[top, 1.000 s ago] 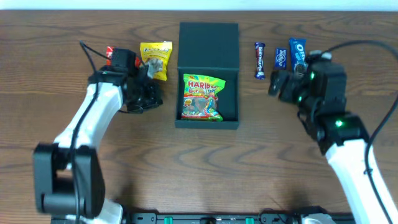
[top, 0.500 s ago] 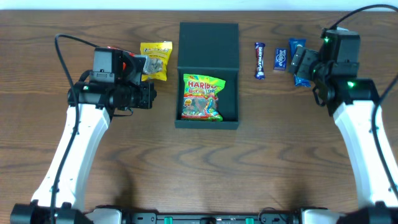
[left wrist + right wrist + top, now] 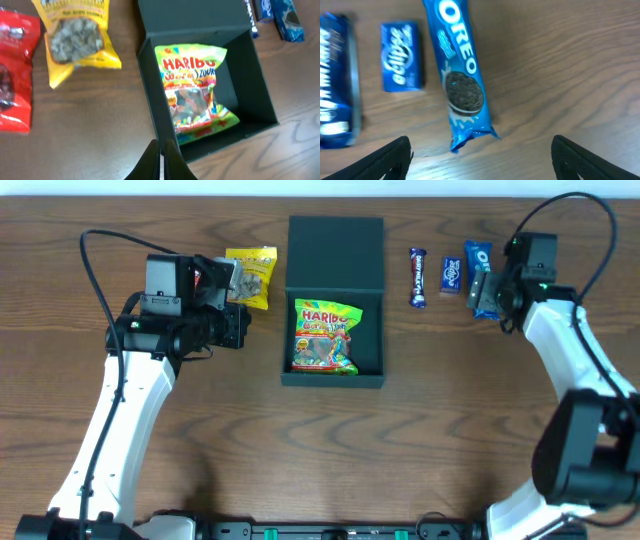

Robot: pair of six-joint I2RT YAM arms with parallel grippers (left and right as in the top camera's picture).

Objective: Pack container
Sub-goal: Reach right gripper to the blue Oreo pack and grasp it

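Observation:
The dark green-black container (image 3: 335, 375) stands open at the table's middle with its lid (image 3: 336, 250) laid flat behind it. A Haribo bag (image 3: 324, 336) lies inside; it also shows in the left wrist view (image 3: 196, 95). My left gripper (image 3: 161, 162) is shut and empty, above the wood just left of the container's front wall (image 3: 160, 120). My right gripper (image 3: 482, 160) is wide open above the near end of a blue Oreo pack (image 3: 460, 75), not touching it. The Oreo pack (image 3: 479, 264) lies at the far right.
A yellow snack bag (image 3: 252, 275) and a red packet (image 3: 12, 75) lie left of the container. A small blue Eclipse pack (image 3: 451, 275) and a long dark blue bar (image 3: 418, 277) lie between the container and the Oreo pack.
My right arm has swung back and to the right, and its gripper now hangs over the Oreo pack. My left arm has risen and stayed beside the container.

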